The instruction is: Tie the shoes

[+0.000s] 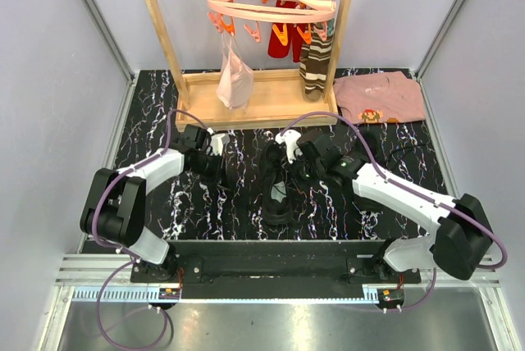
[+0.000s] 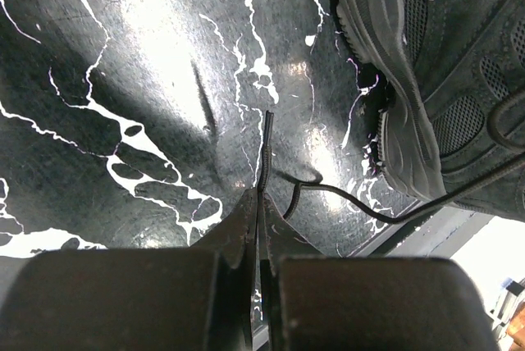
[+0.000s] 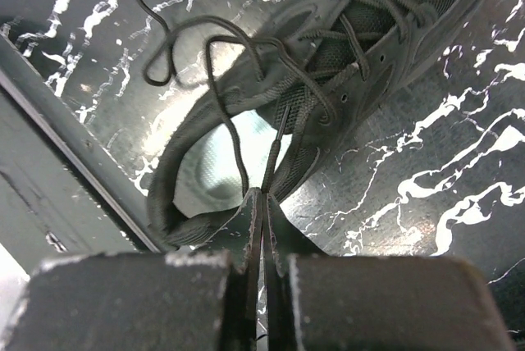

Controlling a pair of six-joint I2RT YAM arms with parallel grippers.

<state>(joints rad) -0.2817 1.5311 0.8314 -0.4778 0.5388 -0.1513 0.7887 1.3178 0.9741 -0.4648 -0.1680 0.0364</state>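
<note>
Dead centre of the black marbled table (image 1: 213,211) sits one shoe, with the other off to the right under the right arm. From overhead they're so dark I can't read both cleanly. The one I can read has its long axis running 12 to 6, with the pale insole (image 1: 279,192) showing.

Both arms already have string in hand. The left gripper (image 2: 260,203) has its fingers pressed together on a lace end (image 2: 268,146). The stiff tip pokes out toward 12, and the rest curls off toward 3-4 o'clock, back to a shoe (image 2: 443,80) lying at about 2 o'clock from the fingertips. So that one is off to the side, over bare tabletop, not over the shoe.

The right gripper (image 3: 261,199) is also pinched flat, clamped on a lace strand (image 3: 239,166) that climbs toward 12. The open heel of the shoe is right in front of its fingers. From that wrist the shoe runs heel at 7 to toe at 1, with loose loops flopped out around 10-11.

My guess is the next bit is crossing the two ends over the tongue. What matters then is that the right arm is basically on top of the shoe while the left has to come in sideways from 9 o'clock. I can't tell for sure that both ends belong to the same shoe.

Pose-wise, the left arm is folded with its elbow back near the base and the forearm angled toward 2. The right arm is stretched toward 10-11 with the wrist tipped down.
</note>
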